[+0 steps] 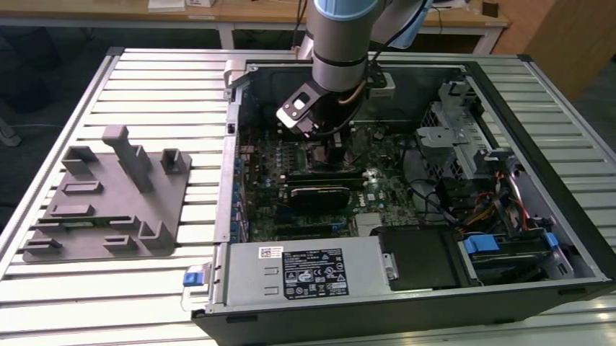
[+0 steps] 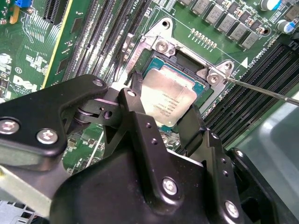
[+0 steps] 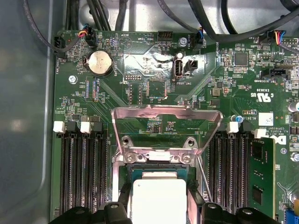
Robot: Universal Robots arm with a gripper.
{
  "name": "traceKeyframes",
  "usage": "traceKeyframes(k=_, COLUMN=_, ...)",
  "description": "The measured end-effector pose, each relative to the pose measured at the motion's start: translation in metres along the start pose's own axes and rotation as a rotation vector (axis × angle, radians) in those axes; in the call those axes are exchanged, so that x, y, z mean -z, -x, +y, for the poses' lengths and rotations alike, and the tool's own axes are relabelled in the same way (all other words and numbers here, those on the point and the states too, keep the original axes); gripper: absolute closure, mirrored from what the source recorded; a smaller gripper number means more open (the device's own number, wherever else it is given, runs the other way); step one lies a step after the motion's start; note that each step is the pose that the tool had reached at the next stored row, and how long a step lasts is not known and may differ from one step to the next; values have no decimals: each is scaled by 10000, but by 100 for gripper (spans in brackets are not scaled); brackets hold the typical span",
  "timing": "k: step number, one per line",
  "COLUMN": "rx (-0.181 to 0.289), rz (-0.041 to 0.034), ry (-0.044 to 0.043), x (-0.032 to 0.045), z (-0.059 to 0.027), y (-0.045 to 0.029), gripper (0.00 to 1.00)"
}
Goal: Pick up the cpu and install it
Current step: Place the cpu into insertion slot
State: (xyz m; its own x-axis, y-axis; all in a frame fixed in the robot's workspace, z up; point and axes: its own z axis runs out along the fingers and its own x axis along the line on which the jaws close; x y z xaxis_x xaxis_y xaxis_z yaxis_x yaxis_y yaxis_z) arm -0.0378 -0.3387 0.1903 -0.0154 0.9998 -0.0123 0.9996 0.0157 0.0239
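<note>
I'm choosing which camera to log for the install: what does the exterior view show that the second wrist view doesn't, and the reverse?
Exterior view: the whole open computer case, the grey fixture on the table beside it, the arm reaching in. Second wrist view: the gripper holding the cpu by two edges at the open socket. Both: the green motherboard.

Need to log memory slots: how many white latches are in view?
4, in the first wrist view: two white latches on one side of the cpu, two on the other. More may be hidden.
</note>
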Motion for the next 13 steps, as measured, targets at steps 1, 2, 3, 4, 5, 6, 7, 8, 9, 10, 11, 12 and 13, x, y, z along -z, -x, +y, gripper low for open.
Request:
traceKeyframes(k=1, rx=0, rz=1, ry=1, x=-1, z=0, y=0, gripper=45)
traceKeyframes(k=2, rx=1, rz=3, ry=2, x=-2, z=0, y=-1, gripper=45)
traceKeyframes(k=3, rx=0, rz=2, ry=1, x=-2, z=0, y=0, gripper=45)
traceKeyframes(k=4, rx=0, rz=2, ry=2, x=-2, z=0, y=0, gripper=45)
traceKeyframes(k=5, rx=0, rz=2, ry=1, x=-2, z=0, y=0, gripper=45)
traceKeyframes(k=6, rx=0, rz=2, ry=1, x=-2, z=0, y=0, gripper=45)
traceKeyframes(k=7, rx=0, rz=2, ry=1, x=-2, z=0, y=0, gripper=45)
traceKeyframes(k=8, rx=1, rz=2, ry=1, x=-3, z=2, y=0, gripper=45)
traceKeyframes(k=9, rx=2, rz=3, ry=1, x=-3, z=5, y=0, gripper=45)
traceKeyframes(k=10, rx=1, rz=3, ry=2, x=-3, z=7, y=0, gripper=45)
traceKeyframes(k=11, rx=-1, rz=4, ry=2, x=-3, z=8, y=0, gripper=45)
traceKeyframes(k=12, rx=-1, rz=4, ry=3, x=-3, z=8, y=0, gripper=45)
traceKeyframes(k=13, rx=-1, rz=3, ry=2, x=-3, z=9, y=0, gripper=45)
